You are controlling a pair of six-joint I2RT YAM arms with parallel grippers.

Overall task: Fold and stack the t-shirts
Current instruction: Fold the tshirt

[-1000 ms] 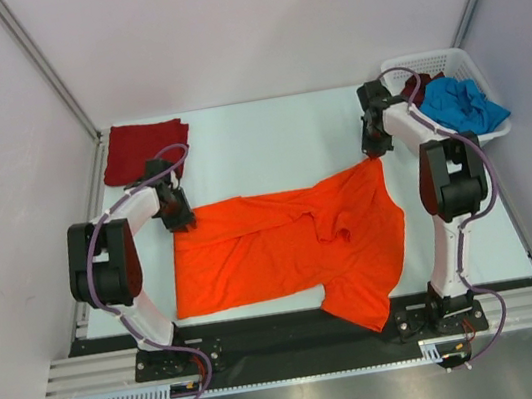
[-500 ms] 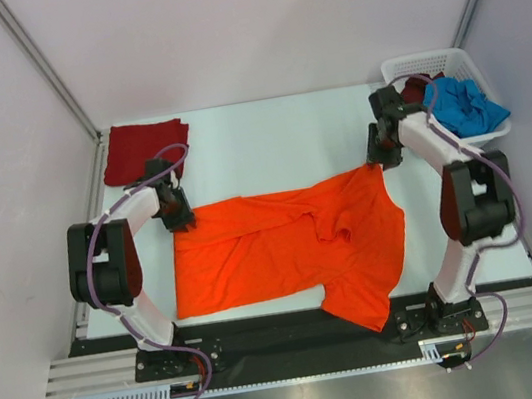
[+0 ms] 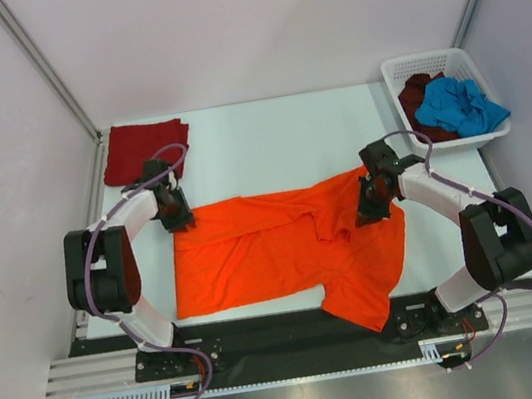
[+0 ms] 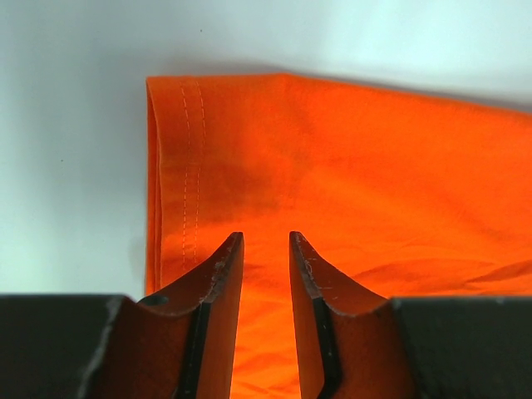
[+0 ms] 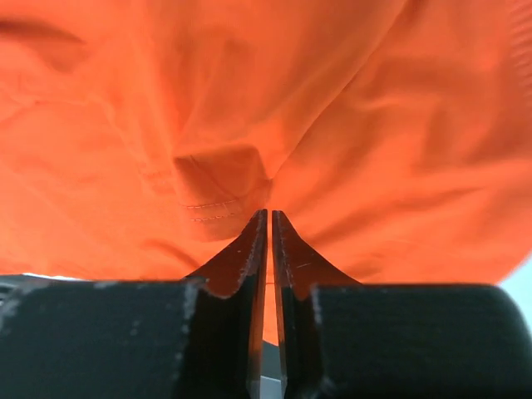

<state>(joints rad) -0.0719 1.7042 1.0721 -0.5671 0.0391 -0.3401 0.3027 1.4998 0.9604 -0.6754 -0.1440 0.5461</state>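
The orange t-shirt (image 3: 275, 254) lies spread across the middle of the table, with a bunched fold near its centre. My left gripper (image 3: 178, 216) sits at its far left corner. In the left wrist view that gripper (image 4: 266, 237) stands slightly open over the orange t-shirt (image 4: 357, 158), just inside the stitched hem. My right gripper (image 3: 367, 212) is over the shirt's right part. In the right wrist view it (image 5: 270, 213) is shut on nothing, just above the puckered orange t-shirt (image 5: 382, 125). A folded dark red t-shirt (image 3: 144, 150) lies at the far left.
A white lattice basket (image 3: 405, 67) stands at the far right corner, with a crumpled blue t-shirt (image 3: 459, 106) and a dark maroon one (image 3: 419, 92) in it. Grey walls close in the left, far and right sides.
My right arm swung from the shirt's far right corner, near the basket, toward me over the shirt's right part. Its jaws stayed shut. The left gripper stayed put.
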